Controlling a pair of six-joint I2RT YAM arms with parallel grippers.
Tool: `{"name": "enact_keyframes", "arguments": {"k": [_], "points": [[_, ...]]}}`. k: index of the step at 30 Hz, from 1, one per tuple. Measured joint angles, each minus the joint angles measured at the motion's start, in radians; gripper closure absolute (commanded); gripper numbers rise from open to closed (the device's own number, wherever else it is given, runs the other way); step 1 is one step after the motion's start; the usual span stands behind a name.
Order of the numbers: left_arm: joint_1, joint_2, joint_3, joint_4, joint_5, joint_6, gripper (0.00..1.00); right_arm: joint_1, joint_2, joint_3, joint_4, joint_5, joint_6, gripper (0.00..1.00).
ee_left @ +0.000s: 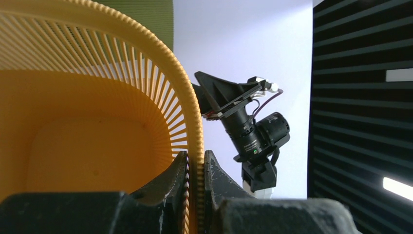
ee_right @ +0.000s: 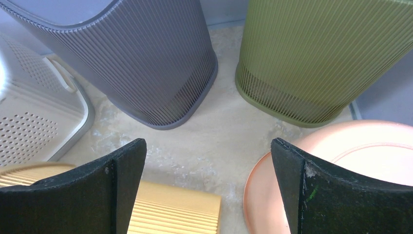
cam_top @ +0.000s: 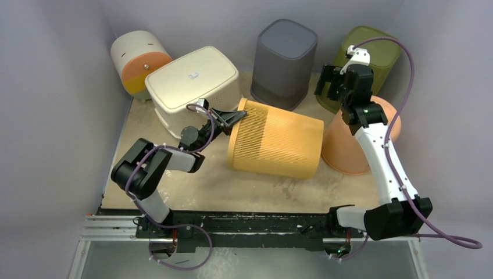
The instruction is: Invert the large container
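I see the yellow ribbed container (cam_top: 276,139) lying on its side mid-table, mouth facing nine o'clock, with my left gripper (cam_top: 235,118) clamped on the rim at its eleven o'clock corner, while my right gripper (cam_top: 330,80) hangs spread wide toward one o'clock.

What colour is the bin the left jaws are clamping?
The bin is yellow-orange, ribbed; best in top external.
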Motion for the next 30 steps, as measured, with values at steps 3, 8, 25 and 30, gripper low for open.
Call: {"name": "enact_keyframes", "arguments": {"k": [3,8,25,30], "points": [[-0.019,0.027,0.048,0.008,-0.024,-0.023,1.00,0.000,0.005,0.000,0.000,0.002,0.000,0.00],[-0.088,0.121,0.157,0.016,-0.076,-0.042,1.00,0.000,0.012,0.000,0.001,0.003,0.000,0.00],[0.069,0.096,-0.085,0.089,-0.097,-0.132,1.00,0.000,0.026,-0.037,0.042,-0.003,0.010,0.00],[0.122,0.096,-0.145,0.089,-0.060,-0.130,1.00,0.000,0.041,-0.039,0.041,-0.005,0.011,0.00]]}}
